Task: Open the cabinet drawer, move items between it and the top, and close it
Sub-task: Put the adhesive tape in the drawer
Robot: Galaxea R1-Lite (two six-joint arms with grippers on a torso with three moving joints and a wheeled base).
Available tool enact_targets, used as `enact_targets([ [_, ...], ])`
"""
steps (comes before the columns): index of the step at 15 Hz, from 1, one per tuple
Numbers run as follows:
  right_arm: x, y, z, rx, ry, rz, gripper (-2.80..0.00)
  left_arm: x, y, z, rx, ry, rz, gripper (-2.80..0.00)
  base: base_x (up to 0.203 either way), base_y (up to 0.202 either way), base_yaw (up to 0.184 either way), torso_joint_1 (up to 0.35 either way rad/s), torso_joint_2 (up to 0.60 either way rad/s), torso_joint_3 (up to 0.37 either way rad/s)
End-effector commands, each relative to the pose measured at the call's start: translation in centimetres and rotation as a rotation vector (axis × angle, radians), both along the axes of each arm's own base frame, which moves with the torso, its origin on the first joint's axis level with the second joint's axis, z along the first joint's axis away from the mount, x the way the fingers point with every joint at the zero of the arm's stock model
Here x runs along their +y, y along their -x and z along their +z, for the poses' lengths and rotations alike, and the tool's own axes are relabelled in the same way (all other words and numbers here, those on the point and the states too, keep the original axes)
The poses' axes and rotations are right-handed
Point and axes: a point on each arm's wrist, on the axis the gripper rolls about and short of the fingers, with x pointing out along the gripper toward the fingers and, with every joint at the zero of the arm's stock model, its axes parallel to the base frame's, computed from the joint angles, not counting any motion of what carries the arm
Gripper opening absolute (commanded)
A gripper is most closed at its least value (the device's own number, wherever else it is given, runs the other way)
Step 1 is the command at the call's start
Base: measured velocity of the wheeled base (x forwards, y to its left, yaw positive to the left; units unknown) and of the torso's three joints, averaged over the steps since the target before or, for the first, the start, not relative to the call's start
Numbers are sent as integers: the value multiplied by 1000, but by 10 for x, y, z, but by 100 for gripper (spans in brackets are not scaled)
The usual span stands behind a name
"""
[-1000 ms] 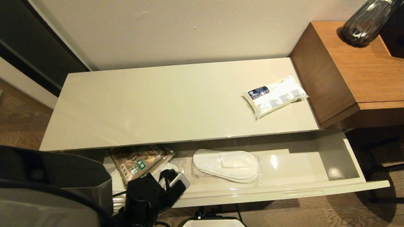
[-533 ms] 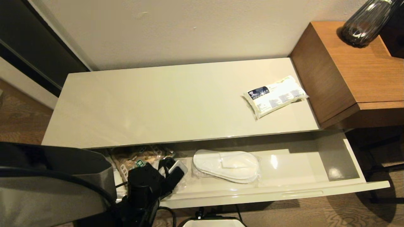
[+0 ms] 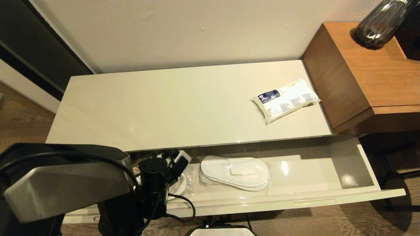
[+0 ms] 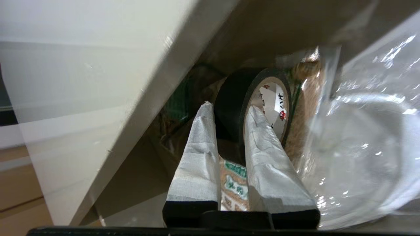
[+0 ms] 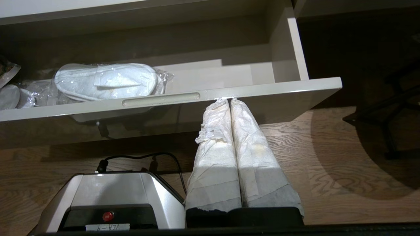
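The cabinet drawer [image 3: 295, 196] stands pulled out under the top [image 3: 164, 108]. My left gripper [image 3: 177, 159] is inside its left part, just under the top's front edge. There it is shut on the black tape roll [image 4: 236, 95], one finger outside the roll and one in its core. Beneath lies the snack bag [image 4: 233, 183], mostly covered by my arm in the head view. Wrapped white slippers [image 3: 234, 172] lie mid-drawer. On the top's right end rests the tissue pack [image 3: 284, 100]. My right gripper [image 5: 226, 101] is shut and empty, low in front of the drawer front [image 5: 262, 90].
A taller brown side table [image 3: 361, 75] with a dark glass vase [image 3: 380, 23] adjoins the cabinet on the right. More clear-wrapped white items [image 3: 179, 184] lie beside my left gripper. The robot's silver base [image 5: 111, 193] and a cable sit on the wooden floor below.
My left gripper has carried the tape roll from near the drawer front back toward the top's front edge. The left arm now covers the snack bag. Nothing else has moved.
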Motion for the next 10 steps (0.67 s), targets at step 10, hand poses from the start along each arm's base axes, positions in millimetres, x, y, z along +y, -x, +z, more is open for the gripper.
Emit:
enact_targets([
  [10,0,0,0,1,0,1,-280,34,57,-1,167,-69,-106,-280,0,0,0,0,0,0],
])
